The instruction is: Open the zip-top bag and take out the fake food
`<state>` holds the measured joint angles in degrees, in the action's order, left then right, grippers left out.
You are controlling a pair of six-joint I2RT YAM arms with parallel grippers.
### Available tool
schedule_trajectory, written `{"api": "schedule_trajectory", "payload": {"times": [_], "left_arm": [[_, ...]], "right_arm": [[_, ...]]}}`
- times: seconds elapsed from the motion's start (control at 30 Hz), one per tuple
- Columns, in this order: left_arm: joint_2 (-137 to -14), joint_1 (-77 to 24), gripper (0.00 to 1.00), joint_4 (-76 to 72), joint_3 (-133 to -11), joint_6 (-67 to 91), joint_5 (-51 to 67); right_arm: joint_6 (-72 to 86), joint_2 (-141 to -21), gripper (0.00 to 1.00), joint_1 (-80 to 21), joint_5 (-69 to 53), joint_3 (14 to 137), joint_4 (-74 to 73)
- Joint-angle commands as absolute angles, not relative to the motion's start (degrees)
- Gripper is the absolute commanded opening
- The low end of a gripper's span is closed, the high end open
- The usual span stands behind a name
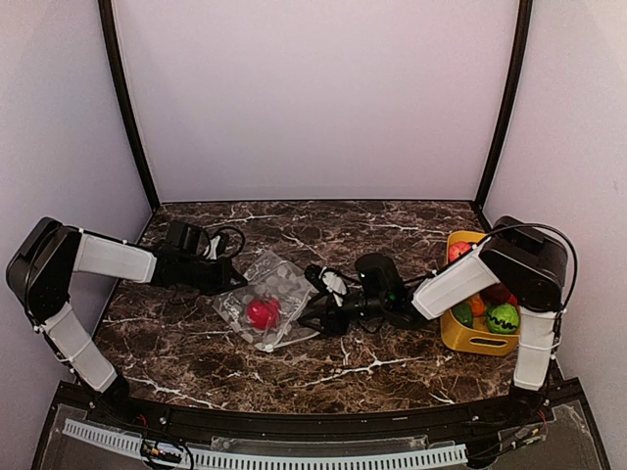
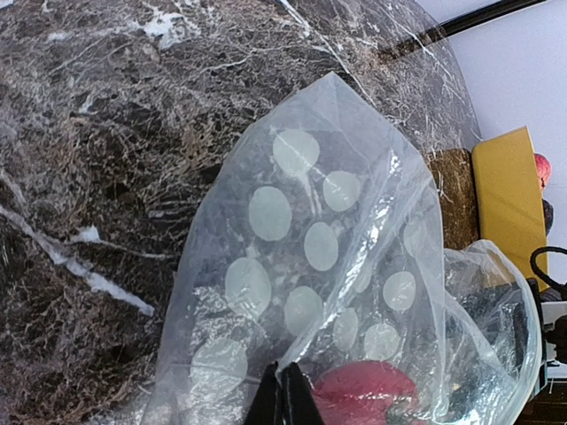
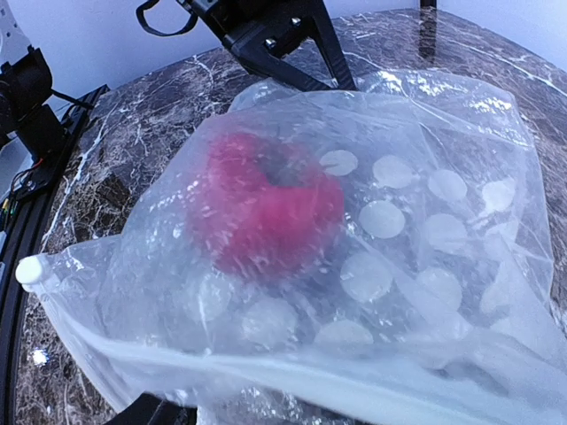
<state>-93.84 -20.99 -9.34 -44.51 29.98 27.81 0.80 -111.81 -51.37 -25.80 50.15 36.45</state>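
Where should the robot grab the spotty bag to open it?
Probably the zip strip along the bag's edge nearest the right arm, coming in low from that side. It is a stiffer, thicker band than the floppy sides and stands raised there, with a white slider at one end. The left fingers pinch the opposite side.

Dark brown marble tabletop (image 1: 392, 364) with white veins, plain pale lilac walls (image 1: 313, 98), black corner posts (image 1: 129, 108)

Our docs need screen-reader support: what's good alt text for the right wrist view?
A clear polka-dot zip-top bag holding a red toy fruit rests on a dark marble table, filling the frame. The left gripper, shut, pinches its far edge.
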Motion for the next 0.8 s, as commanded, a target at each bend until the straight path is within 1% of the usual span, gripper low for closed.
{"api": "schedule_trajectory", "payload": {"times": [0.0, 0.1, 0.37, 0.67, 0.77], "left_arm": [[-92.2, -20.9, 0.01, -9.5, -41.9, 31.0, 27.3], [-92.1, -21.5, 0.01, -10.0, -40.6, 31.5, 26.7], [-92.6, -24.5, 0.01, -12.8, -38.3, 34.2, 25.5], [-96.1, -28.9, 0.01, -15.3, -40.0, 36.6, 24.6], [-97.0, -30.4, 0.01, -16.1, -40.4, 38.0, 24.5]], "right_arm": [[-0.9, -115.6, 0.59, -53.2, -25.7, 54.3, 41.3], [-1.4, -118.6, 0.63, -54.0, -26.1, 57.2, 41.7], [-2.1, -123.7, 0.79, -55.6, -26.3, 62.6, 42.2], [-1.9, -127.4, 0.88, -56.6, -26.4, 68.1, 40.0], [-1.5, -128.5, 0.87, -57.0, -25.5, 69.8, 39.0]]}}
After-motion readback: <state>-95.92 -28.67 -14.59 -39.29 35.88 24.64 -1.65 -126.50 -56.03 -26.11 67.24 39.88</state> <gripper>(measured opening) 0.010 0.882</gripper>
